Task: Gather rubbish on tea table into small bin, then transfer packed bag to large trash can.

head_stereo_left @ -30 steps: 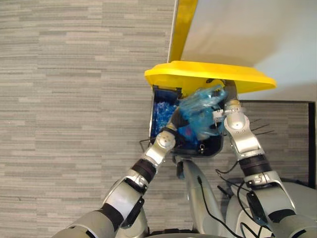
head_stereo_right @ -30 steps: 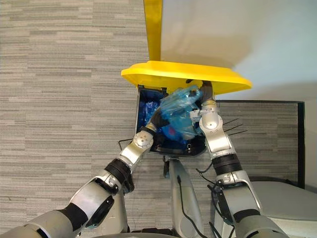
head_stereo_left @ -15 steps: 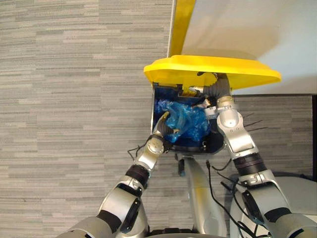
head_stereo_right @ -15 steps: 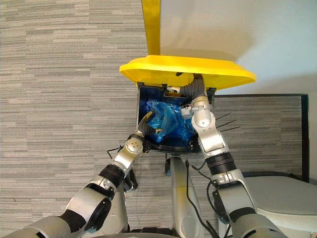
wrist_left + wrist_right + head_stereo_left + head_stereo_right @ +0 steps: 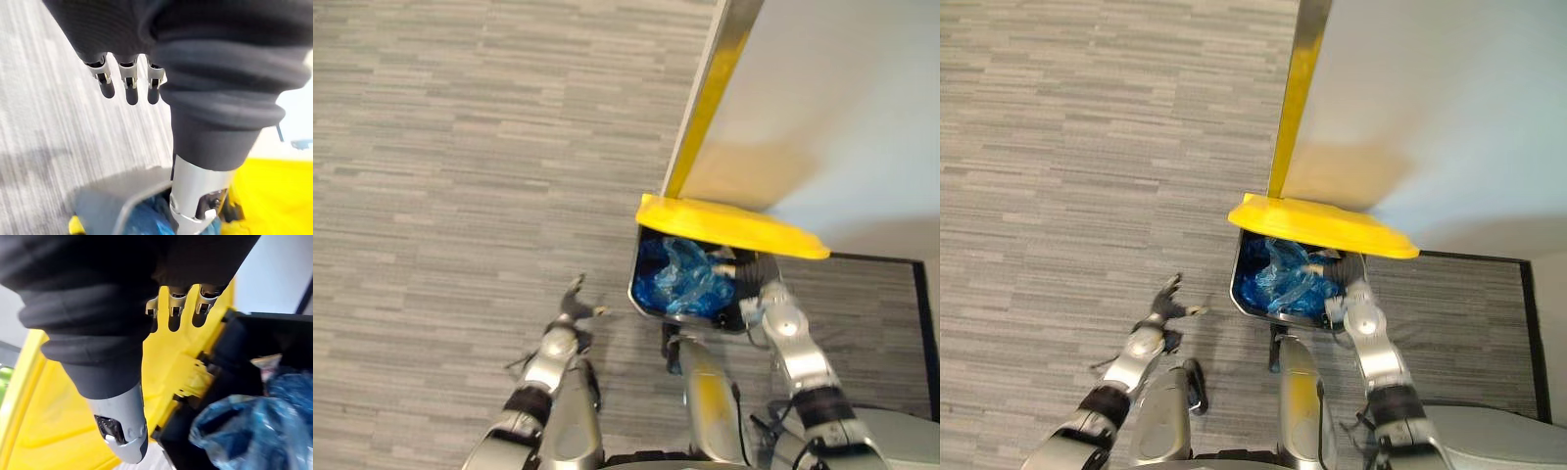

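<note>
The blue bag (image 5: 683, 279) lay inside the large trash can (image 5: 636, 291) at mid-frame, under the raised yellow lid (image 5: 729, 225). The right hand (image 5: 175, 308) was nearer, with its fingers spread over the open can. The left hand (image 5: 573, 305) hung at lower left over the floor (image 5: 460, 147), fingers spread and empty, apart from the can.

In both eye views the right hand (image 5: 174, 309) is blurred in front of the yellow lid (image 5: 729, 225), by which the far part of the large trash can (image 5: 635, 279) & of the blue bag (image 5: 685, 284) is covered, while in the rt wrist view the bag is blurred & cut off at the edge.
</note>
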`<state>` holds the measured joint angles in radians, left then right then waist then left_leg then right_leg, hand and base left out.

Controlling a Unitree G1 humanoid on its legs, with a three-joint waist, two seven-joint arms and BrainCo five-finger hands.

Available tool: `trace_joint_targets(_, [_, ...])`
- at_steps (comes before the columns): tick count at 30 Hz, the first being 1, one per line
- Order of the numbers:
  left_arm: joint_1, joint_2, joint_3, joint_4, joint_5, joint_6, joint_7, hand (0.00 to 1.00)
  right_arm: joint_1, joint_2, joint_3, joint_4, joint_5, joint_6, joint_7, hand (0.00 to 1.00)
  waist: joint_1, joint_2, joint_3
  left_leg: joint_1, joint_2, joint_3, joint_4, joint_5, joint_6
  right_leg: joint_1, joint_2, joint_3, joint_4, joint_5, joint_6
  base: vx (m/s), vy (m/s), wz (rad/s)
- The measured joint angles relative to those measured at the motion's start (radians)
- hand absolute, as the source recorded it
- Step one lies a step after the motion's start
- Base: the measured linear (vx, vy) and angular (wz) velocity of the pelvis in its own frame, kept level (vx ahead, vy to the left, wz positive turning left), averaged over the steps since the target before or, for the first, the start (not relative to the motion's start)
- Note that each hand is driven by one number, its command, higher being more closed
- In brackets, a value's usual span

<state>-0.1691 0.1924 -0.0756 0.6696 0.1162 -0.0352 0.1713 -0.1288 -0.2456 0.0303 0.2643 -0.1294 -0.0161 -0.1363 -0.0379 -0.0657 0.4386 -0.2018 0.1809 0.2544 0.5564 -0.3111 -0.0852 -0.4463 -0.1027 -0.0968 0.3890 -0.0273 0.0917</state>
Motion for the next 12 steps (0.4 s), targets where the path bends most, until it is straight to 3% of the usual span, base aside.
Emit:
trace_joint_targets(1, [0.055, 0.015, 0.041, -0.021, -0.006, -0.002, -0.01, 0.0, 0.052, 0.005, -0.015, 0.007, -0.001, -0.009, 0.012, 0.0, 0.002, -0.005, -0.011, 0.005, 0.009, 0.023, -0.009, 0.01, 0.028, 0.012, -0.003, 0.019, -0.051, 0.04, 0.03, -0.17, 0.085, -0.51])
trace_joint_targets(2, [0.129, 0.021, 0.093, -0.061, -0.026, -0.008, -0.023, 0.0, 0.108, 0.013, -0.022, 0.029, -0.005, -0.011, 0.033, 0.0, 0.002, -0.011, -0.028, 0.009, 0.017, 0.064, -0.038, 0.029, 0.05, -0.017, -0.017, 0.0, 0.044, 0.029, 0.011, -0.21, 0.108, -0.49])
trace_joint_targets(5, [0.249, 0.037, 0.162, -0.075, -0.038, -0.008, -0.041, 0.0, 0.233, 0.037, -0.038, 0.176, -0.046, -0.012, 0.084, 0.0, -0.004, -0.01, -0.071, 0.062, 0.02, 0.074, -0.139, 0.076, 0.055, 0.015, -0.033, -0.041, 0.421, -0.074, -0.067, -0.12, 0.017, -0.21])
trace_joint_targets(7, [0.305, 0.031, 0.169, -0.088, -0.044, -0.007, -0.047, 0.0, 0.295, 0.05, -0.044, 0.229, -0.07, -0.012, 0.101, 0.0, -0.003, -0.011, -0.113, 0.073, 0.023, 0.075, -0.166, 0.09, 0.044, 0.095, -0.045, -0.044, 0.465, -0.11, -0.071, -0.01, -0.105, -0.14])
trace_joint_targets(9, [0.357, 0.003, 0.193, -0.131, -0.046, -0.006, -0.064, 0.0, 0.346, 0.067, -0.072, 0.24, -0.079, -0.012, 0.115, 0.0, -0.001, -0.004, -0.136, 0.078, 0.033, 0.081, -0.182, 0.102, 0.025, 0.13, -0.029, -0.062, 0.399, -0.126, -0.055, -0.02, -0.131, -0.31])
trace_joint_targets(11, [0.381, -0.052, 0.196, -0.133, -0.046, -0.008, -0.081, 0.0, 0.383, 0.076, -0.106, 0.251, -0.078, -0.013, 0.117, 0.0, 0.001, 0.011, -0.202, 0.079, 0.048, 0.104, -0.24, 0.141, 0.009, 0.162, 0.011, -0.066, 0.267, -0.148, -0.049, 0.0, -0.122, -0.35])
trace_joint_targets(12, [0.384, -0.065, 0.196, -0.131, -0.046, -0.008, -0.087, 0.0, 0.387, 0.08, -0.122, 0.276, -0.076, -0.017, 0.115, 0.0, 0.0, 0.005, -0.238, 0.079, 0.046, 0.117, -0.276, 0.166, -0.001, 0.198, 0.025, -0.067, 0.159, -0.177, -0.062, 0.02, -0.088, -0.27])
